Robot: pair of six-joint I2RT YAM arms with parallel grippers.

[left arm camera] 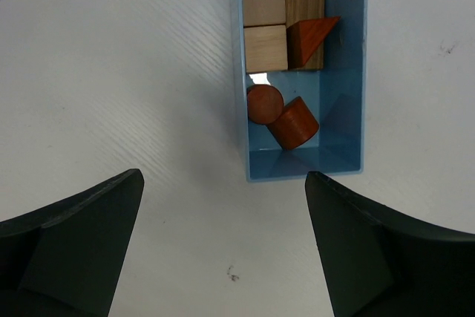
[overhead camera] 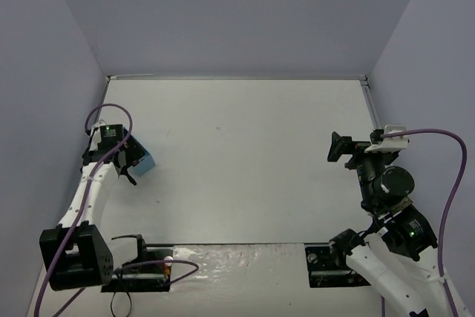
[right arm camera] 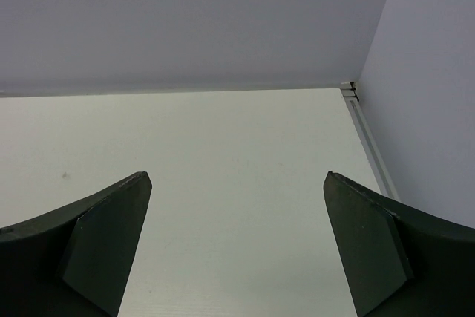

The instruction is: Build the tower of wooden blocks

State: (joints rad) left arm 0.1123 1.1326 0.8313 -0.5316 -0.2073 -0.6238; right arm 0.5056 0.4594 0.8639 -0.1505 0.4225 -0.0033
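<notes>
A light-blue box (left arm camera: 304, 161) lies open on the white table and holds the wood blocks for the tower. Inside are tan cubes (left arm camera: 265, 48), a reddish-brown wedge (left arm camera: 312, 31) and two reddish-brown cylinders (left arm camera: 293, 122); the box's far end runs out of the left wrist view. My left gripper (left arm camera: 223, 177) is open just short of the box's near end, with only bare table between its fingers. In the top view the left gripper (overhead camera: 130, 162) sits right beside the box (overhead camera: 147, 159) at the table's left side. At the right side my right gripper (overhead camera: 339, 146) is open and holds nothing, with its fingers (right arm camera: 111, 235) spread above bare table.
Lavender walls close in the table on the left, back and right. A metal rail (right arm camera: 365, 128) runs along the right edge to the back corner. Both arm bases (overhead camera: 141, 266) stand at the near edge. A small dark mark (left arm camera: 234, 276) is on the table under the left gripper.
</notes>
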